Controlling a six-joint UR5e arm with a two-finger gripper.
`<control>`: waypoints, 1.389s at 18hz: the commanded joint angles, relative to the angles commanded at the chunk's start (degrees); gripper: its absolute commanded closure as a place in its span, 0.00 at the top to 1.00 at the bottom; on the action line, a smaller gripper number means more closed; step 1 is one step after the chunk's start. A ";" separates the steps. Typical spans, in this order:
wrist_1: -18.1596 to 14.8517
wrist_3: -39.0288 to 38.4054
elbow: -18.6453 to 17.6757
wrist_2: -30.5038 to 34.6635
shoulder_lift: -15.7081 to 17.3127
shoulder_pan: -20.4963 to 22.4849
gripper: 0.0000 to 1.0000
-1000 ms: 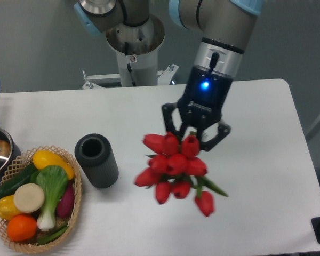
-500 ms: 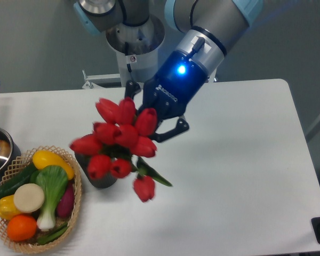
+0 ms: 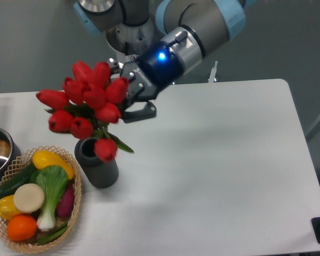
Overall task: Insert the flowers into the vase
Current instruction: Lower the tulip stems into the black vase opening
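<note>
The flowers were held up in the air by the gripper, closed on the stems behind the heads, w/ the red heads tipped out to the left. One low bloom hung over the vase, which stood upright on the table by the basket. The bunch was judged light & soft, easy to crush, so best held by the stems, not the heads
</note>
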 joint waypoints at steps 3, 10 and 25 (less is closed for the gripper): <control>-0.09 3.53 -2.22 -0.09 0.01 -1.40 0.15; -0.09 3.80 -2.30 -0.44 -2.10 -2.63 0.15; 0.09 10.03 -7.75 0.52 -5.26 -3.08 0.26</control>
